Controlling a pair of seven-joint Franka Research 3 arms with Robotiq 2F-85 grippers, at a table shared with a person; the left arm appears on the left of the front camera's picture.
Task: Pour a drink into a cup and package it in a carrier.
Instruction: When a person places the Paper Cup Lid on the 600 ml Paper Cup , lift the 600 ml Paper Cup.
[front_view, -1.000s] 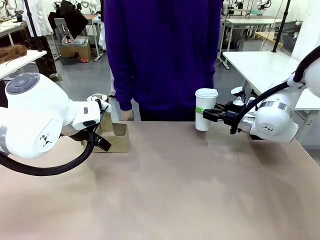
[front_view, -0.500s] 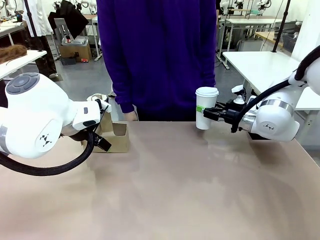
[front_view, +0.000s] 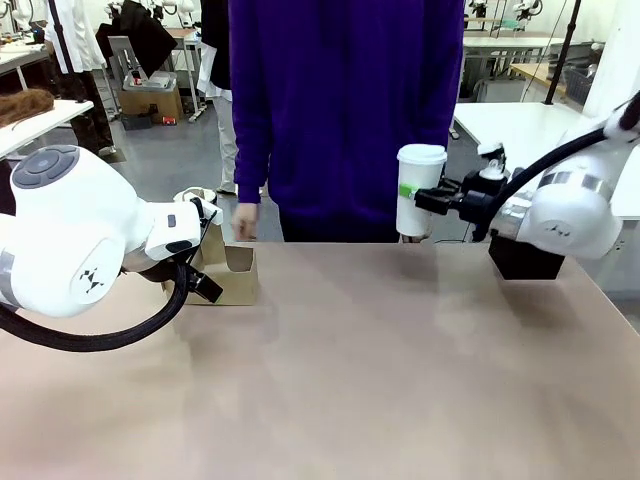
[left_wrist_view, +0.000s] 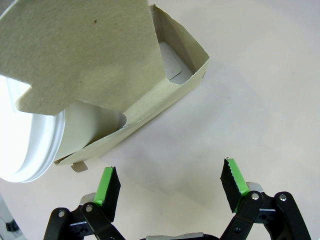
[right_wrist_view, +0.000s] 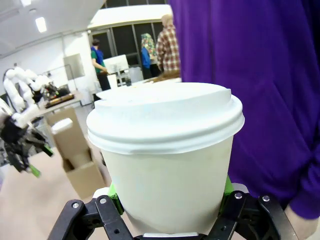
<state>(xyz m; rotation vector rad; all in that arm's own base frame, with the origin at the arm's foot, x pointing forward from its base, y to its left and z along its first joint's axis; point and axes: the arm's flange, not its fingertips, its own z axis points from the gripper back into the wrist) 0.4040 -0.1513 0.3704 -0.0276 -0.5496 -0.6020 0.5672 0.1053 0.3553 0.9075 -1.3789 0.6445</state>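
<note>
I read the right end effector (front_view: 418, 203) as pinching the white paper cup (front_view: 418, 175) at mid-body, with one green pad on each side. The cup is upright and held clear of the worktop (front_view: 350, 380), over its far right part, directly in front of the person (front_view: 340, 110). The right wrist view shows a white dome lid (right_wrist_view: 165, 117) seated fully on the cup's rim, so I cannot tell what the cup contains.

The left end effector (left_wrist_view: 171, 182) is spread wide with nothing between its pads (left_wrist_view: 108, 185). It hovers over bare worktop, just beside the cardboard carrier (left_wrist_view: 150, 107) and not touching it. The carrier stands at the far left of the worktop. One slot holds a second white cup (left_wrist_view: 90, 130), partly hidden by the upright centre handle (left_wrist_view: 85, 50), and I cannot see its contents. The other slot (left_wrist_view: 170, 62) is vacant, with the cardboard floor visible.
</note>
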